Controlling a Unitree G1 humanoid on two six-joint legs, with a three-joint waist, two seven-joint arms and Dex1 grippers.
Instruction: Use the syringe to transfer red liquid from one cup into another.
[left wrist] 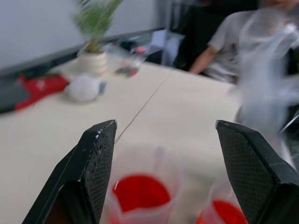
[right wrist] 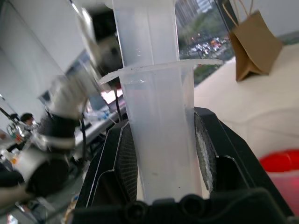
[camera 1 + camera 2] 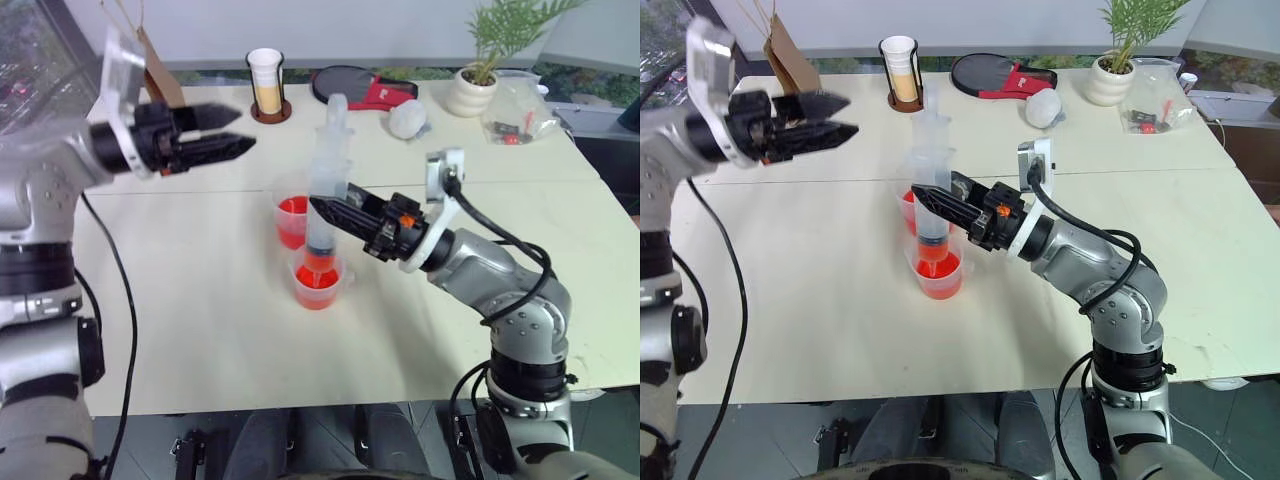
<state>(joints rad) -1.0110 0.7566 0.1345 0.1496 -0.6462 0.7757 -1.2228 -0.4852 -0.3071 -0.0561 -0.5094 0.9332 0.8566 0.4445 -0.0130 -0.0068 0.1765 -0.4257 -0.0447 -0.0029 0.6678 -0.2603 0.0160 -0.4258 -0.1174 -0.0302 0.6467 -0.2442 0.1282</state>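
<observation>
Two cups of red liquid [image 3: 292,209] flank the syringe [image 3: 324,195] on my table [image 3: 200,330]. Left of the syringe, my left gripper [image 3: 232,132] hovers spread wide, gripping nothing. Behind it stands the taller cup [image 3: 291,218]. Upright over the shorter cup [image 3: 318,282], the syringe sits clamped in my right gripper [image 3: 325,209], jaws tight against its barrel.

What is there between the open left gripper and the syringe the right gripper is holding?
Nothing: in the left eye view the table and, lower down, the taller cup show behind the gap from the left gripper to the syringe.
</observation>
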